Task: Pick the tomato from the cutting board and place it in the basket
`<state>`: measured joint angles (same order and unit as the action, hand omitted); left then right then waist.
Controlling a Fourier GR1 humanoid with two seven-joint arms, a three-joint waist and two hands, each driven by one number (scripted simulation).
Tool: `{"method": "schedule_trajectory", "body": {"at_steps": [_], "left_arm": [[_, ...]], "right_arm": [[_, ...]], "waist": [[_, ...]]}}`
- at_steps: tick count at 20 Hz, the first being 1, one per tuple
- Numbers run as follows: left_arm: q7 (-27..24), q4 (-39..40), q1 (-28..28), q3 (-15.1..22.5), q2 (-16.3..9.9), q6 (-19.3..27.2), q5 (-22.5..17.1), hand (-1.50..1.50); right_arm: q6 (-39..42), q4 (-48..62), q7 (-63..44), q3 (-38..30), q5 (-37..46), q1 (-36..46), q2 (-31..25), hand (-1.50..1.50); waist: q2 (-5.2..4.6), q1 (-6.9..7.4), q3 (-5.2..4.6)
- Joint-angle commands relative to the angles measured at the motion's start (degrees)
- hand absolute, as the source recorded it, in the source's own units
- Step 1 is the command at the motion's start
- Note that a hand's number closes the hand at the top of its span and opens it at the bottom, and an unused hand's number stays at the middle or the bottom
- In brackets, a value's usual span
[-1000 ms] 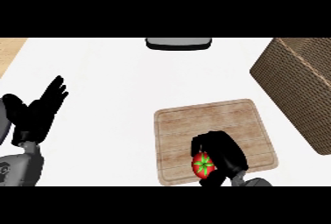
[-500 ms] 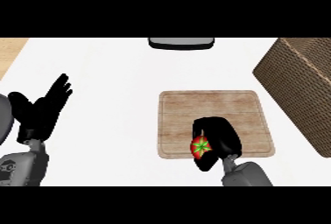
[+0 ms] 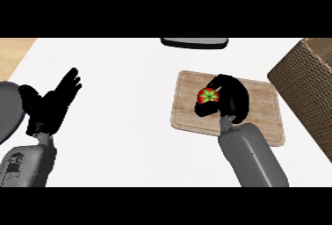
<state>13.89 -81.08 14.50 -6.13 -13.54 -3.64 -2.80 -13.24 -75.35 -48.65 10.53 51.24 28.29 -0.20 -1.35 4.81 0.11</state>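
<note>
Right, the right hand sits over the cutting board, fingers and thumb curled round the tomato, which peeks out red with its green star-shaped calyx on the hand's left flank, toward the board's left edge. Whether it is lifted off the wood or resting on it can't be told from this angle. By the look of it, this is a light, round, smooth-skinned thing, a bit soft, so it could roll or slip out sideways; the sensible hold is across its widest part, digits on opposite sides. Most of the fruit's top is showing, only its edges hidden under the black fingers. Off at the counter's right edge stands the woven basket, well apart from the hand, so the carry is yet to do. Near the counter's left edge the left hand rests with straight fingers, holding nothing.
</note>
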Motion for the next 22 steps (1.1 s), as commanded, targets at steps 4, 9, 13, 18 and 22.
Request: {"method": "schedule_trajectory", "body": {"at_steps": [4, 9, 13, 18, 22], "left_arm": [[0.84, 1.10, 1.48, 0.40, -0.11, -0.37, 0.23, 0.00], [1.65, 3.00, 3.92, -1.71, -1.94, -1.20, -0.96, 0.00], [-1.39, 4.87, 1.46, -2.52, -1.68, -0.52, -0.34, 0.00], [-2.77, 3.85, -0.75, -2.98, -1.81, -0.72, -0.45, 0.00], [-0.44, 3.00, 0.22, -3.35, -2.64, -0.84, -0.78, 0.00]], "right_arm": [[-21.44, 7.71, -9.53, 1.63, 6.93, 18.16, 0.20, 1.50], [-22.83, 17.02, -21.23, 1.13, 15.81, 31.03, 0.19, 1.50], [-20.99, 23.30, -25.32, -2.02, 19.44, 38.28, 0.19, 1.50], [-16.53, 29.87, -25.73, -8.91, 23.50, 45.95, -0.64, 1.50], [-18.13, 35.10, -24.20, -13.06, 25.69, 50.37, -4.50, 1.50]], "waist": [[0.29, 1.47, -0.19], [0.78, -0.81, -0.28], [0.89, -1.83, -0.27], [1.04, -2.79, -0.23], [0.86, -2.49, -0.19]]}}
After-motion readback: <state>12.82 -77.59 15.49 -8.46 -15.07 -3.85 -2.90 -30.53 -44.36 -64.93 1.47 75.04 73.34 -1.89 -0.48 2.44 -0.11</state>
